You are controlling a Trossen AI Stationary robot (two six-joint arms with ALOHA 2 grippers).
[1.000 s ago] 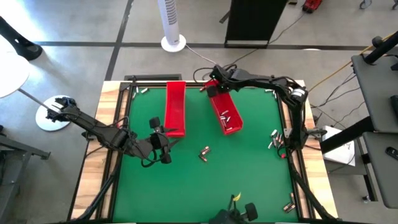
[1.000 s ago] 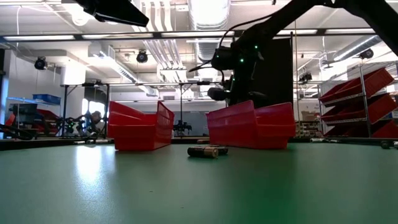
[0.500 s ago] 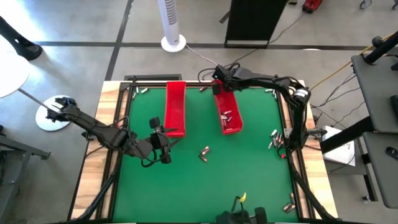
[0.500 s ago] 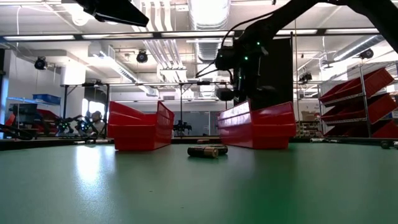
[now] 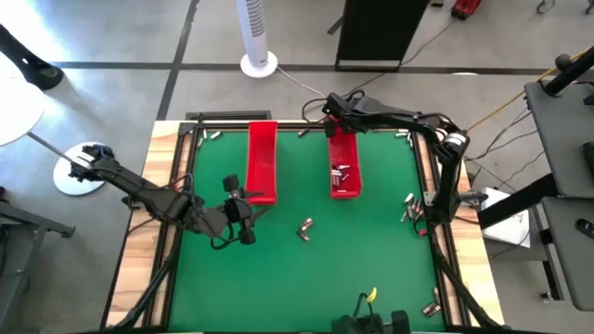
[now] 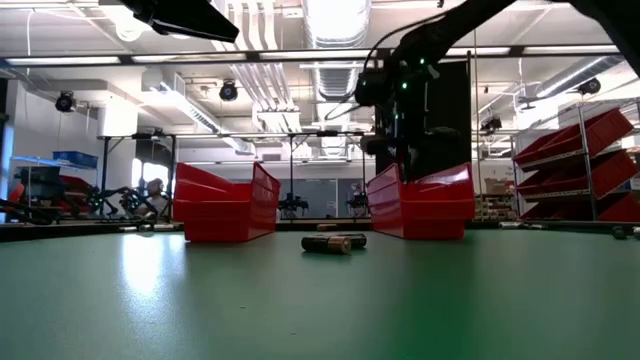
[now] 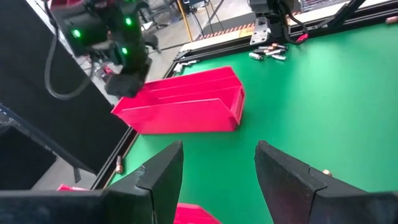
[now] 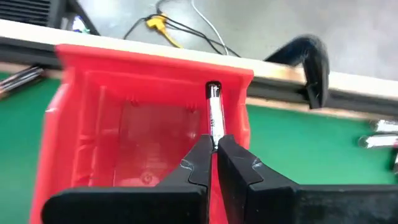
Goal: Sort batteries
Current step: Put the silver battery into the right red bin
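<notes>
My green felt-topped table [image 5: 371, 250] has a pale wooden rim. On it lie two long red plastic trays, one left [image 5: 261, 160] and one right [image 5: 344, 165], both near the far edge. Small silvery cylindrical batteries [image 5: 304, 228] lie mid-table, more [image 5: 409, 206] by the right edge and the near right corner [image 5: 432, 304].

- No text, label, brand, number or sign can be read in any of the views.
</notes>
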